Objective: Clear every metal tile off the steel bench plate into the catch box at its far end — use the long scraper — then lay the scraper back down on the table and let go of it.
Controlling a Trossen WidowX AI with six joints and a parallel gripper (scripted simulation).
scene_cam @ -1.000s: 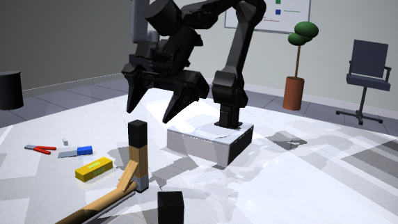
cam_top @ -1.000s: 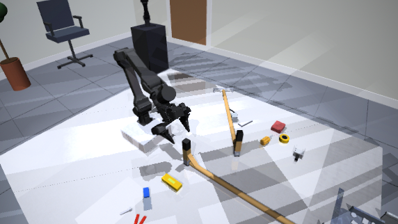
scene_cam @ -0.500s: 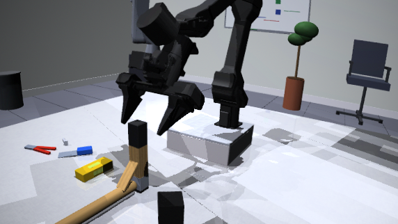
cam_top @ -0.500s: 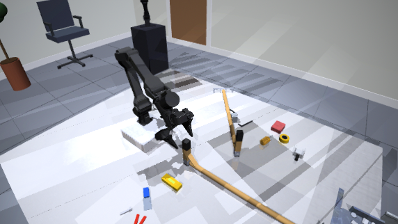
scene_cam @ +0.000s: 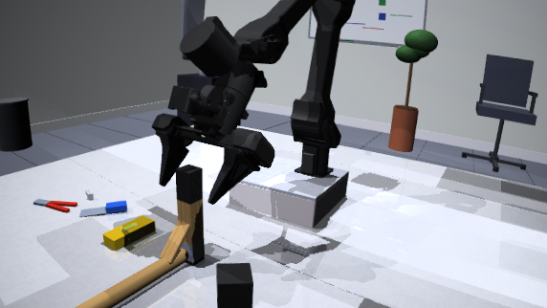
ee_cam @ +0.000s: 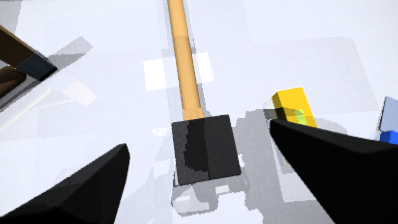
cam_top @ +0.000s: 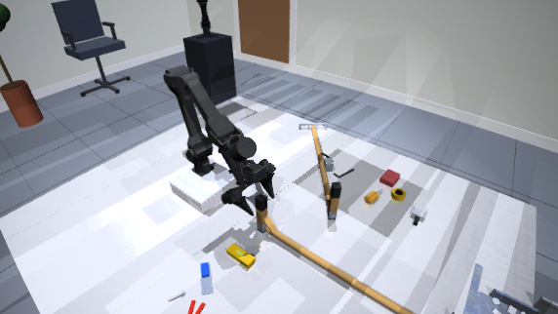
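Gripper point(cam_top: 262, 205) point(scene_cam: 187, 193) point(ee_cam: 200, 137) fingers stand wide open in the top view, holding nothing. They are by the upright black-topped grip point(cam_top: 261, 202) point(scene_cam: 189, 184) point(ee_cam: 207, 150) of what is probably the long scraper point(cam_top: 322, 261) point(scene_cam: 139, 282) point(ee_cam: 184, 70), lying on the desk point(cam_top: 98, 234) point(scene_cam: 406, 230) point(ee_cam: 320, 20). Its shaft runs near and right, towards cut-off metalwork point(cam_top: 475, 285), perhaps the bench plate. Whether tiles remain there, I can't tell; a second long-handled tool point(cam_top: 319, 156) point(scene_cam: 234, 279) point(ee_cam: 16, 46) lies to the right.

The exterior view has the fingertips either side of the grip's top, so clearing probably hasn't begun.

The wrist view shows the grip between the open fingers, unclamped. Gripping, sweeping, laying down and releasing seem left.
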